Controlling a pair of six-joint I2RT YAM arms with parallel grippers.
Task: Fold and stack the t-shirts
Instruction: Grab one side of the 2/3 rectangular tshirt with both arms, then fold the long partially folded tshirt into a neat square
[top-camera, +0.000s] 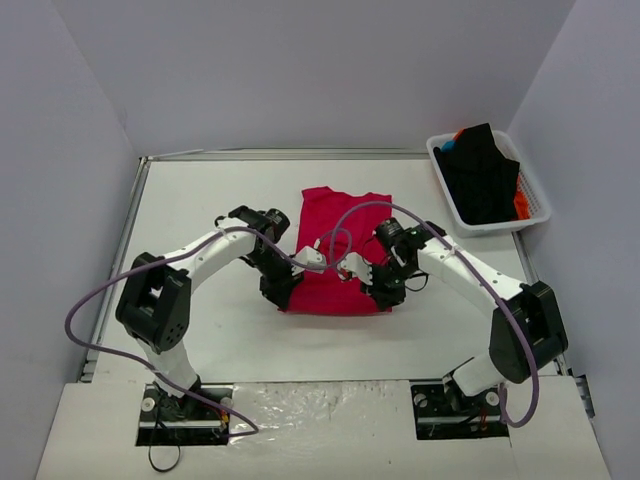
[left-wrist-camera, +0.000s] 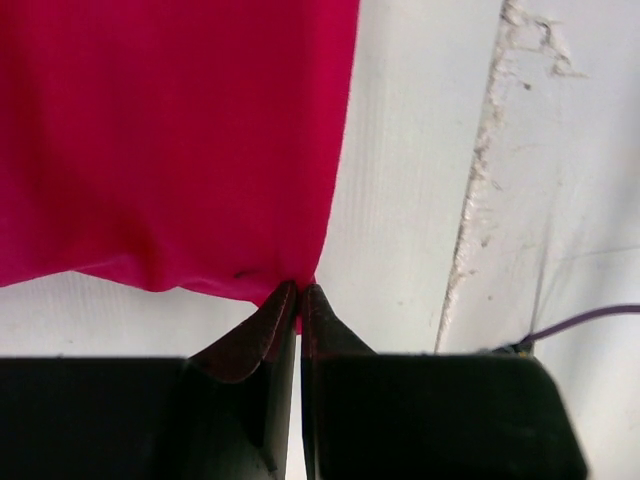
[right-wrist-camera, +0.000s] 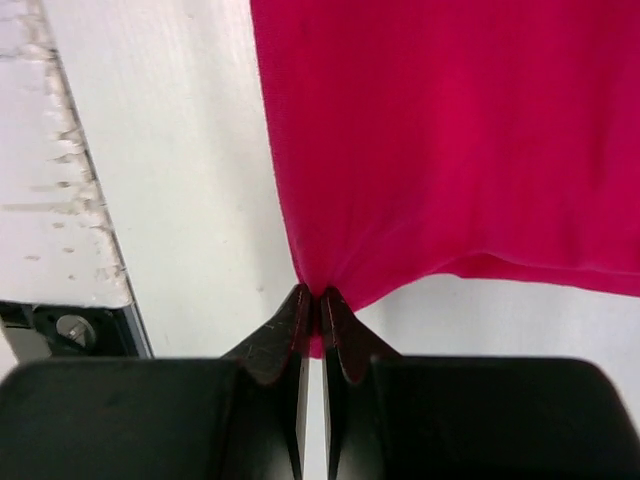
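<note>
Fingertips first: my left gripper (left-wrist-camera: 300, 290) is pressed together on 1 near corner of the red shirt (left-wrist-camera: 170, 140), and my right gripper (right-wrist-camera: 322, 295) is pressed together on the other near corner. Each bites only the very tip of the hem. The shirt lies in the middle of the table (top-camera: 200, 200) with its near edge held up, and the other shirts (top-camera: 480, 175) sit in the basket (top-camera: 540, 200) at the far right.

My worry is the shallow bite. A quick lift could pull a corner free, or I may hold just 1 layer and leave the underside behind. If my 2 arms rise unevenly, the fold will land crooked. The cables (top-camera: 390, 204) loop over the cloth and could snag or drag it.
</note>
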